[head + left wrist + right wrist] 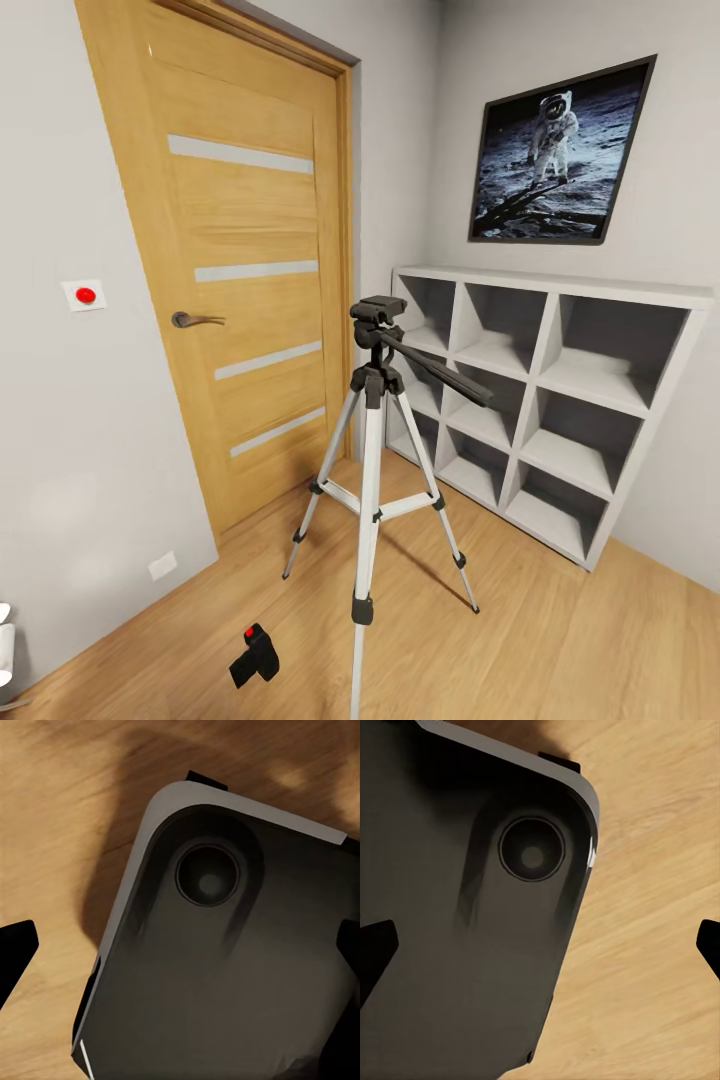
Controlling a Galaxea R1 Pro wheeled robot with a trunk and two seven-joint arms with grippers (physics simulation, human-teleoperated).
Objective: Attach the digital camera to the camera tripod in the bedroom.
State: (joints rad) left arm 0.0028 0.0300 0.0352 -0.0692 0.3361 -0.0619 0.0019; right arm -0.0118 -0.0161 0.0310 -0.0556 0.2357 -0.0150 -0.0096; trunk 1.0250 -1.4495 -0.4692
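Observation:
The camera tripod stands on the wood floor in the middle of the head view, silver legs spread, its dark grey pan head bare and its black handle slanting down to the right. The digital camera, small and black with a red button on top, lies on the floor to the lower left of the tripod's front leg. In the left wrist view my left gripper is open, with black fingertips far apart over my dark base. My right gripper is open too, above the base and floor.
An oak door with a lever handle fills the wall behind the tripod. A white cube shelf stands at the right wall under an astronaut poster. A red wall button sits left of the door. Open floor lies at the lower right.

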